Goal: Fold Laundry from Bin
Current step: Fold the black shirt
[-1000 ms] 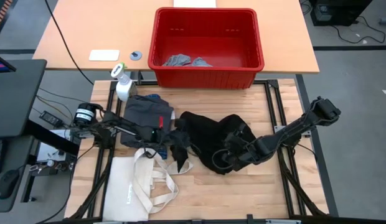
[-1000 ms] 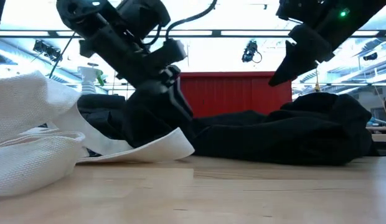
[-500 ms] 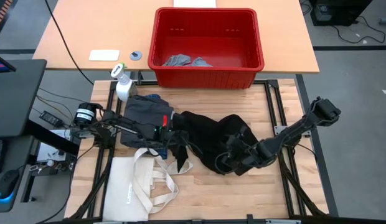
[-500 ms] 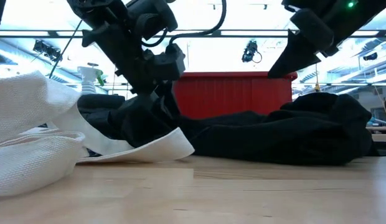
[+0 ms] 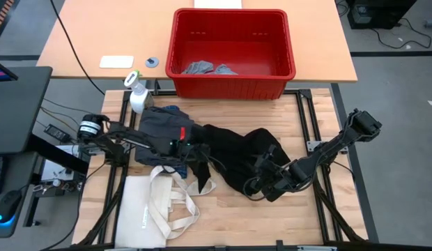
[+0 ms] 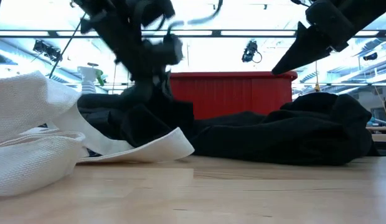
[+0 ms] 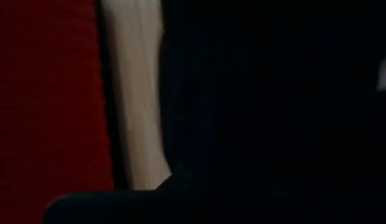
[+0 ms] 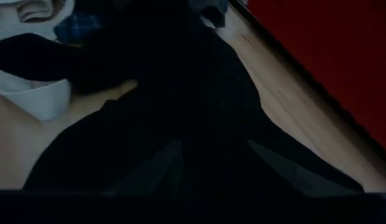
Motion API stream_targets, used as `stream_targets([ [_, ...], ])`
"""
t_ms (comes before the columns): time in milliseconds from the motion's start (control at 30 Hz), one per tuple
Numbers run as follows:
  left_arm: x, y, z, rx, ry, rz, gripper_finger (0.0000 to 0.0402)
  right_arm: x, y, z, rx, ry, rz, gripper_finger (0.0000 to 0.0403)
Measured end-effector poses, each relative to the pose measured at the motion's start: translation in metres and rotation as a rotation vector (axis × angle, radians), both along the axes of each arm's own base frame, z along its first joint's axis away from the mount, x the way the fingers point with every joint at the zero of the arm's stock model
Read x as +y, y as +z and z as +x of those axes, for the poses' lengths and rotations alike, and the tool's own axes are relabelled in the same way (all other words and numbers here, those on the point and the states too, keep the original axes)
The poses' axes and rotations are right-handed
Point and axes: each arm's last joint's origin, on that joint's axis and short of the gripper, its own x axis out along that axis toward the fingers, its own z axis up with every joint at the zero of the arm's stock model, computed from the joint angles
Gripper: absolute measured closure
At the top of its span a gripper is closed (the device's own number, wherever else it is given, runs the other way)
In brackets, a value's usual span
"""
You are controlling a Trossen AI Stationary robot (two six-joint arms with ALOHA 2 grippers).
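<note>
Here, label by label:

Left pincer: clenched, its tip buried at the left edge of the black garment where a dark strip of cloth hangs toward the tote bag; whether cloth sits between the fingers I cannot tell. In the low view the arm is blurred above the dark heap.

Right pincer: well above the near right part of the black garment, fingers set partly apart; the right wrist view shows both fingers above black cloth, not pinching it.

Black garment: spread crumpled across the middle of the worktop, between the two pincers, a long low mound in the low view.

Dark grey piece: lies at the left, just beside the black garment, partly under the left arm.

Blue plaid shirt: peeks out at the far edge of the dark grey piece and at its near edge, by the tote bag handles.

Bin: stands on the far table beyond the worktop, well apart from both pincers.

Light grey pieces: lie in the bin, against its near wall.

Tote bag: flat on the near left of the worktop, handles looped toward the black garment.

Spray bottle: at the far left corner, near the dark grey piece.
</note>
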Motion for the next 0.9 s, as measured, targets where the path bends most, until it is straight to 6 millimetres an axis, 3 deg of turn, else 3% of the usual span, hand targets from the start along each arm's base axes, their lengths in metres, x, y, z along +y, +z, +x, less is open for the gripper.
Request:
stream_targets([
  [300, -0.031, 0.092, -0.02, -0.299, -0.01, -0.142, 0.0397, 0.009, 0.008, 0.012, 0.021, 0.191, -0.103, 0.022],
  [600, -0.04, 0.128, -0.045, -0.331, 0.005, -0.293, 0.0397, 0.011, 0.013, 0.017, 0.077, 0.301, -0.254, 0.0209],
  [900, -0.064, 0.18, -0.054, -0.506, -0.08, -0.389, 0.0397, 0.005, 0.021, 0.03, 0.014, 0.282, -0.225, 0.0121],
])
